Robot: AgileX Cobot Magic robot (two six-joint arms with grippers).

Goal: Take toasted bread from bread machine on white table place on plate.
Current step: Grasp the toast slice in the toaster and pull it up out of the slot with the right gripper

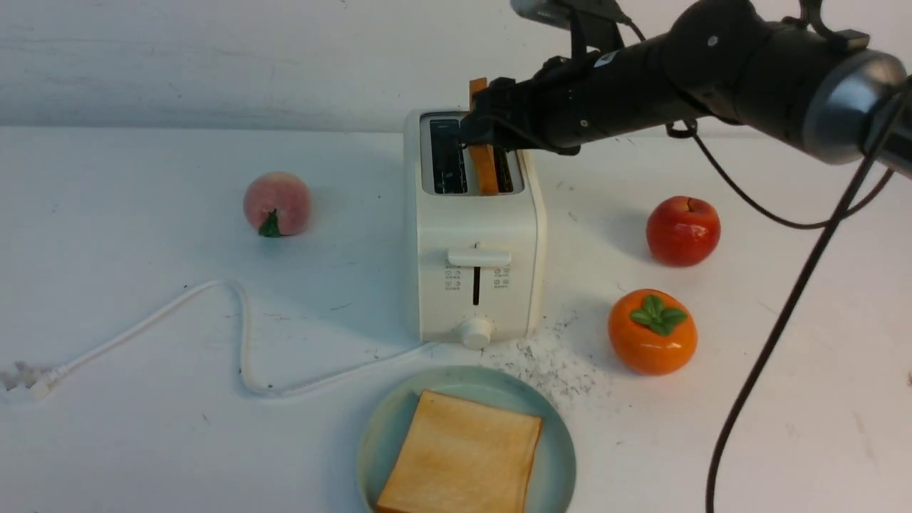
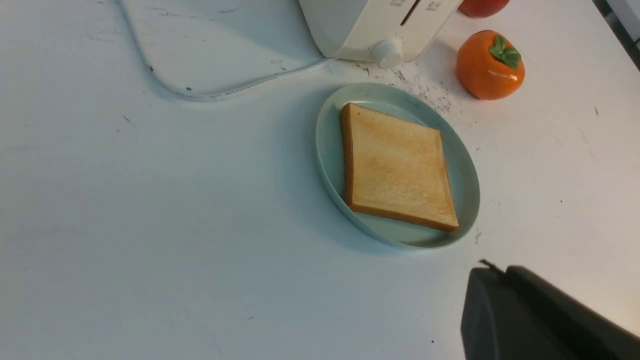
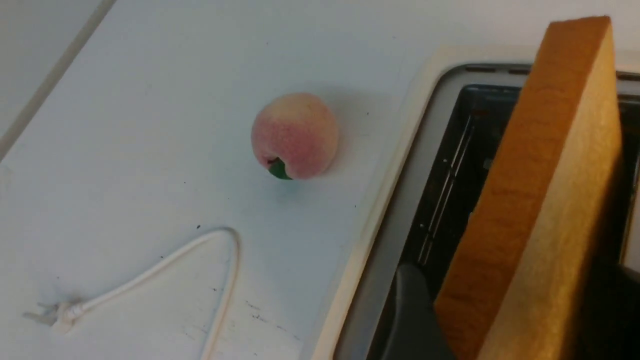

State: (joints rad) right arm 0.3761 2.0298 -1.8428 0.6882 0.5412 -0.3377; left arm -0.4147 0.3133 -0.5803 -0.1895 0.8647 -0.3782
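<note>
Toast [image 1: 459,453] on teal-green plate [image 1: 560,463]

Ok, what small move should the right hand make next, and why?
I'd gently close the right hand on the upright toast before lifting. Its fingers appear to stand apart on either side of that slice, whose lower end is still inside the toaster, while another piece already lies on the plate.

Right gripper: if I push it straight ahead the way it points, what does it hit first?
Likely the upright toast slice already between the right gripper's fingers, then perhaps the toaster's top; depth is unclear.
</note>
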